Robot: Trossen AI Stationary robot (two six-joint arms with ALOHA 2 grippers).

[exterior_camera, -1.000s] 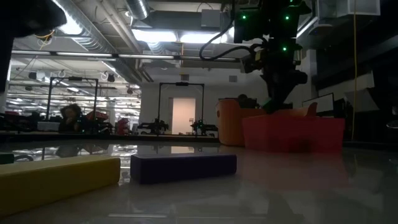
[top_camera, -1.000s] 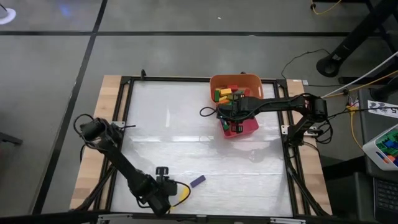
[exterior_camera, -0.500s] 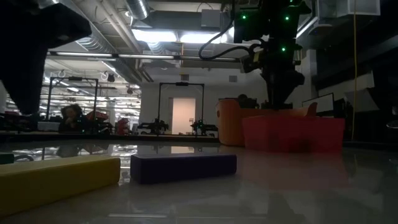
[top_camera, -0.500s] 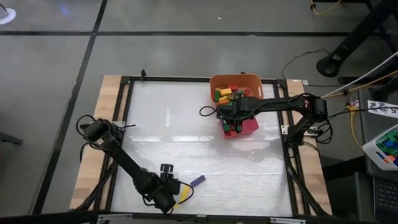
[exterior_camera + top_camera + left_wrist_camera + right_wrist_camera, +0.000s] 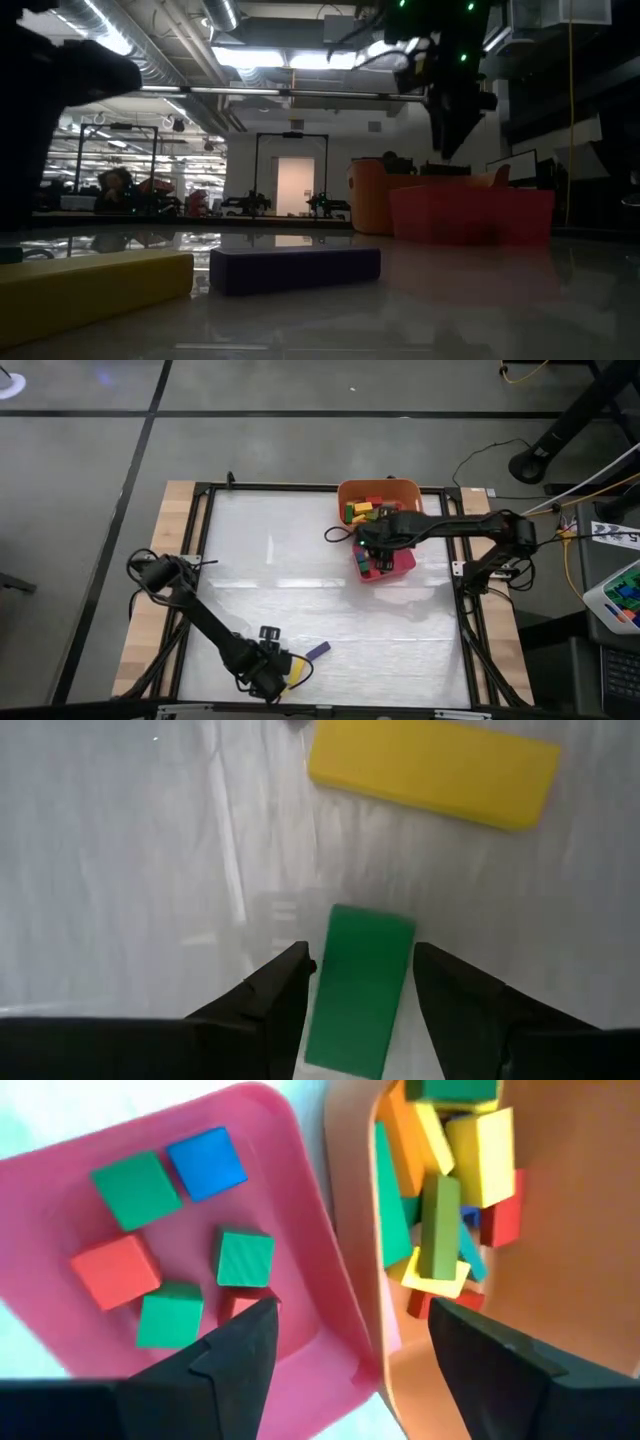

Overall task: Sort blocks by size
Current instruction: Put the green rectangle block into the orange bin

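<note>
A green bar (image 5: 360, 990) lies flat on the table near its front edge. My left gripper (image 5: 362, 960) is open, with one finger on each side of the bar's long sides; I see no touch. From above, the left gripper (image 5: 280, 675) hides this bar. Beside it lie a yellow bar (image 5: 430, 770) and a purple bar (image 5: 317, 651). My right gripper (image 5: 350, 1330) hangs open and empty over the place where the pink tray (image 5: 290, 1170) meets the orange bin (image 5: 560, 1230). Several cubes lie in the tray. Several bars are piled in the bin.
The bin (image 5: 405, 488) and tray (image 5: 405, 565) stand side by side at the table's far right. The yellow bar (image 5: 90, 280) and purple bar (image 5: 295, 270) lie close to the near edge. A black frame (image 5: 200, 560) borders the white table.
My left gripper has come down a little over the green bar, which has stayed put. My right gripper has opened wider.
</note>
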